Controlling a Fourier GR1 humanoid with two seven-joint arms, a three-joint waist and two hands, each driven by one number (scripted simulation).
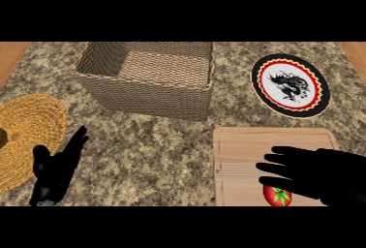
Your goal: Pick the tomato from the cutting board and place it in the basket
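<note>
Granite counter [157,140]: tomato [277,195] at near edge of cutting board [239,145], right hand [307,172] spread open over it, left hand [57,169] resting open lower left; likely smooth, soft, round, so cup its sides.

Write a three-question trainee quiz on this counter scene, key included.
1. True or false: the tomato lies on the cutting board.
2. Which hand is over that board? A) left B) right
3. Fill in: seen from the head view, the patterned plate lies to the ____ of the basket.
Key: 1 true; 2 B, the right hand; 3 right.
</note>
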